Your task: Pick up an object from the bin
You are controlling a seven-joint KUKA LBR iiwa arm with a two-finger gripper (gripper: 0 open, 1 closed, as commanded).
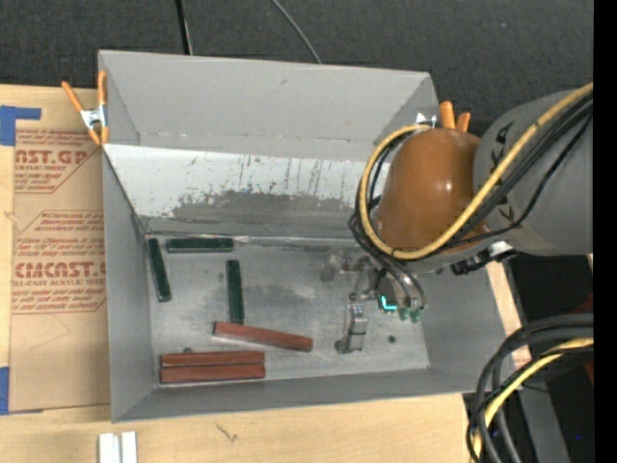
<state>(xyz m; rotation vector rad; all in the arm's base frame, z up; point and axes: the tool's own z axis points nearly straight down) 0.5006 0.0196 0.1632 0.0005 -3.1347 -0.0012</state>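
The claw [353, 341] stands low over the bare floor at the right side of the bin [289, 95]. I cannot tell if it is open or closed, and I see nothing held in it.

The nearest thing is the red bar [262, 337]. It lies a little tilted on the floor, to the claw's left in the view, with its right end near the claw but apart from it. I judge this bar to be the likely pick.

It looks straight and stiff, probably light, and not fragile. Its faces seem smooth, so it may slip. I would take it across its narrow width, close to its middle, because a grip at one end would probably let it swing. It lies flat, so the claw must come down almost to the metal.

Two more red bars lie side by side by the front wall. Three green sticks [234, 292] are farther left, well apart.

I see no label on any bar. The grey arm [540, 181] has dark letters, probably the maker's name, but I cannot read them fully.
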